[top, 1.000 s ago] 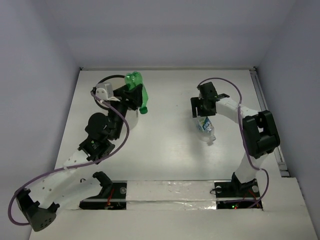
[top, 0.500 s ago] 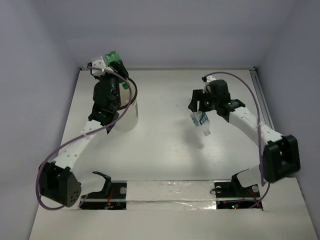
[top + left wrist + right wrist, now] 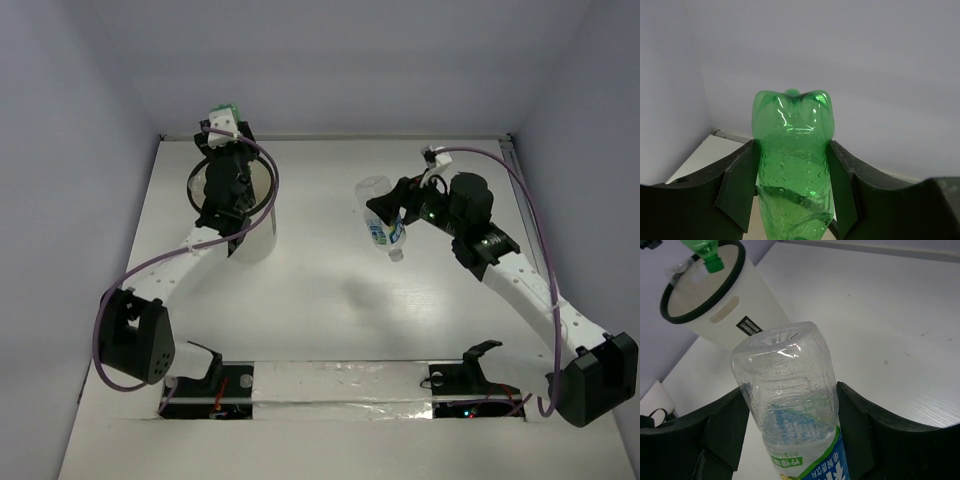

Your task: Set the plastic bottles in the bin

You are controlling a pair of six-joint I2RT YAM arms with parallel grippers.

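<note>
Lab booth, bare white walls (image 3: 340, 60)

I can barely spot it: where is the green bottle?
Far left of the top view, the left tool grips the green bottle, cap down, above the white bin.

A white table (image 3: 330, 310) stands inside pale lavender walls (image 3: 340, 60). A thin metal rail (image 3: 515, 152) runs along its right edge, and a glossy taped strip (image 3: 340, 382) crosses its near edge
</note>
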